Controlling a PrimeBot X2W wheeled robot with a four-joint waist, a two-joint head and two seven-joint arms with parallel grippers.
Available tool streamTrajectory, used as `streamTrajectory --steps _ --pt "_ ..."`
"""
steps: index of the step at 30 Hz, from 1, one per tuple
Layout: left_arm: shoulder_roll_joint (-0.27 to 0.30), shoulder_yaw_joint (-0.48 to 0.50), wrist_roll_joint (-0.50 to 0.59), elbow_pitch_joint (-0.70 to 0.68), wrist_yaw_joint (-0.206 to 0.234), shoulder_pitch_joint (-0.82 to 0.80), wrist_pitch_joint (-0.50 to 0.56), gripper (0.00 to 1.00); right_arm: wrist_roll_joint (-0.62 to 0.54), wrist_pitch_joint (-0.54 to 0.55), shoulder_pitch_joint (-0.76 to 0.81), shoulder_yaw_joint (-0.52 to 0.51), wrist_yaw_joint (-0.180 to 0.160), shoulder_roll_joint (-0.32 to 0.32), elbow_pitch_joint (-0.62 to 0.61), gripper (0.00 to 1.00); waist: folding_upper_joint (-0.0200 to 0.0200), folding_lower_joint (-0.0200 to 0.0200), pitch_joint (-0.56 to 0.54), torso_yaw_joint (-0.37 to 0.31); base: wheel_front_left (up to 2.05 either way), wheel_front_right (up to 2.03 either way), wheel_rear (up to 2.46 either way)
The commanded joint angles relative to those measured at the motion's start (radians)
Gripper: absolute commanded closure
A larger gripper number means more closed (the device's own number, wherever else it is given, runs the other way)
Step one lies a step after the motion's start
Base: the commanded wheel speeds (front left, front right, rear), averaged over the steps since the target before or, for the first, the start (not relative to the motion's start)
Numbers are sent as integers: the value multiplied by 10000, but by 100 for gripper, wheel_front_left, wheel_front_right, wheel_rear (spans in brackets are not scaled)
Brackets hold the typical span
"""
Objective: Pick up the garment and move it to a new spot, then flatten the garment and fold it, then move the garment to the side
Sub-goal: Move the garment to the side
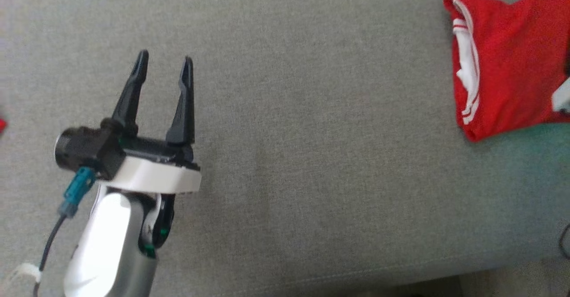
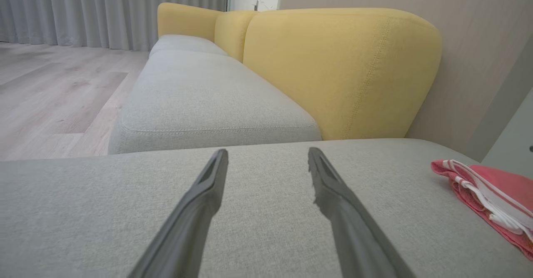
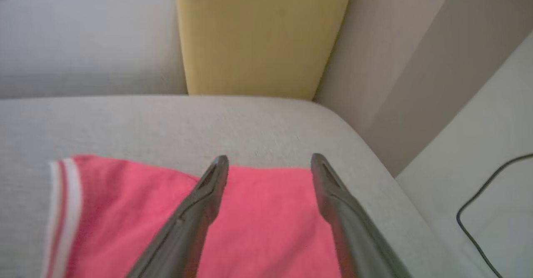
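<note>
Grey sofa cushions (image 2: 208, 98), yellow backrests (image 2: 345, 69) behind, pale wood floor (image 2: 54, 86) alongside, grey curtains (image 2: 104, 11) far off, beige wall (image 2: 479, 40).

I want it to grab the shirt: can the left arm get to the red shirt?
Probably yes: bare grey cushion lies between its open fingers and the red shirt, nothing blocking, though far off.

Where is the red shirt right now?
Head view, upper right: the folded red shirt lies on the grey seat cushion, the open right claw over it, the left claw far to its left.
</note>
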Motion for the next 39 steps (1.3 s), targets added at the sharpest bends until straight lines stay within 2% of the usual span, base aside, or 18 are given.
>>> streamTrajectory --steps 1,8,16,22,29,39 --pt "80 443 91 -224 -39 153 -57 0 -38 -245 409 158 65 20 -658 0 0 0 -417 -13 0 0 0" --pt "98 761 -39 -4 153 944 -57 0 395 -707 2288 1188 65 1483 -3309 0 0 0 -1498 171 0 0 0" --pt "304 1335 -310 1 513 1880 -51 0 432 -887 4062 2143 65 2423 -5022 0 0 0 -2394 804 0 0 0" --pt "556 1392 -291 -117 604 2523 120 0 206 -981 4969 2363 65 2648 -5459 0 0 0 -2862 1094 0 0 0" --pt "702 1306 -287 -337 682 3293 334 0 323 -866 5891 2508 65 2685 -5730 0 0 0 -3427 1131 0 0 0" --pt "711 1184 -343 -576 888 4159 602 0 585 -552 7020 2115 65 2688 -6188 0 0 0 -4106 1195 0 0 0"
